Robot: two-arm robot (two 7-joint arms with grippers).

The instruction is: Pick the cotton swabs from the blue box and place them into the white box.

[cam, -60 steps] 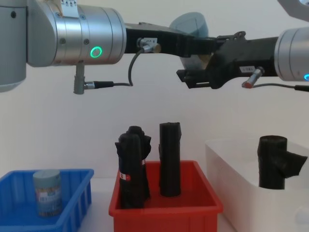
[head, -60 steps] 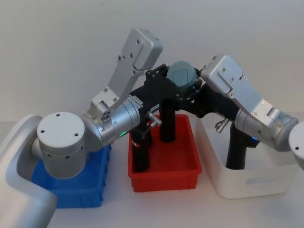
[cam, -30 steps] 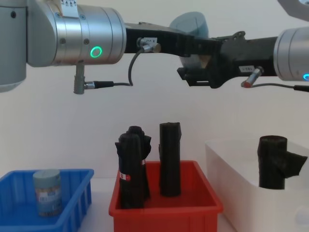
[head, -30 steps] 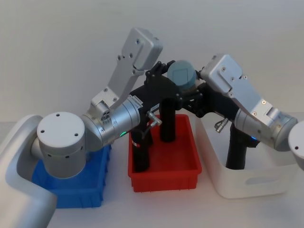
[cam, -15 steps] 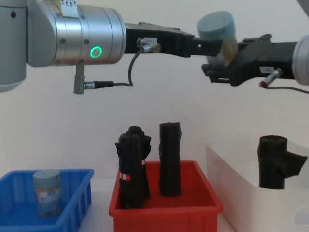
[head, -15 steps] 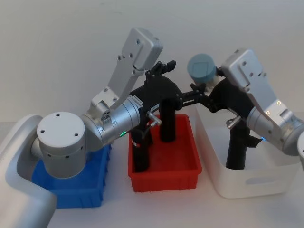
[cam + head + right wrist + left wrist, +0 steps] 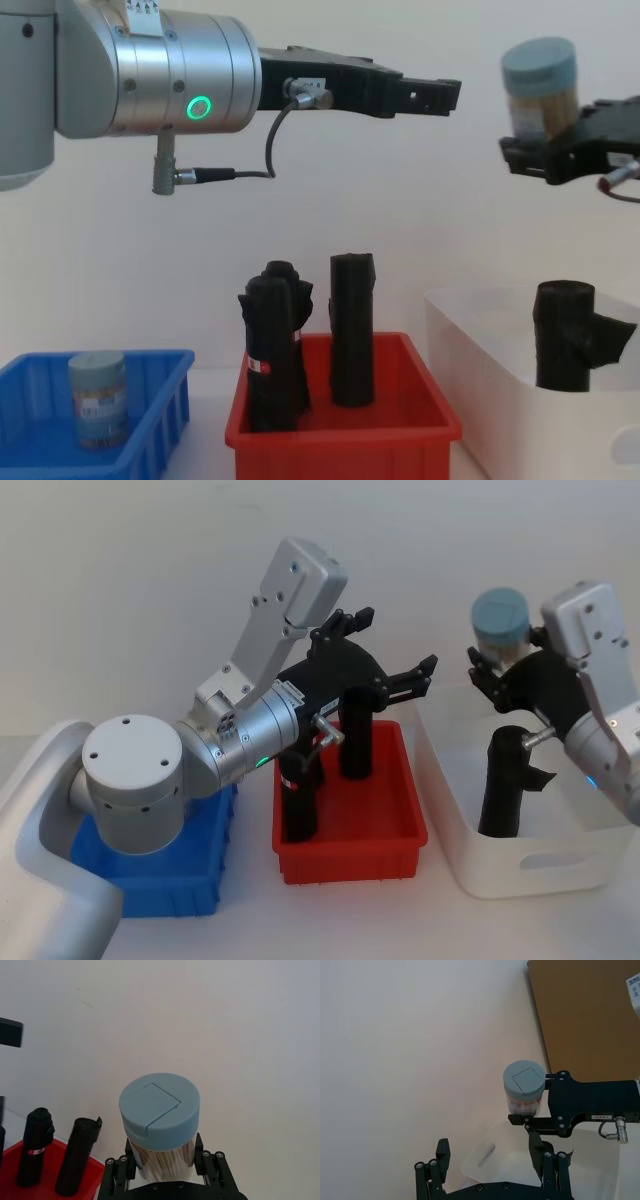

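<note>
My right gripper [image 7: 503,663] is shut on a jar of cotton swabs [image 7: 500,620] with a grey-blue lid, held upright high over the white box [image 7: 530,865]. The right wrist view has the jar [image 7: 160,1125] between that gripper's fingers. My left gripper [image 7: 395,645] hangs open with nothing in it above the red bin, to the left of the jar [image 7: 540,85] and apart from it. A second jar of cotton swabs [image 7: 98,398] stands in the blue box [image 7: 160,365] at the lower left. My left arm covers most of the blue box [image 7: 205,880] in the head view.
A red bin [image 7: 350,855] between the two boxes holds tall black rolls [image 7: 355,730]. Another black roll [image 7: 503,780] stands in the white box, below the held jar. A brown board [image 7: 590,1015] is at the back right.
The right gripper has carried the jar rightward, away from the left gripper, to above the white box. The left gripper has let go and stands open in place.
</note>
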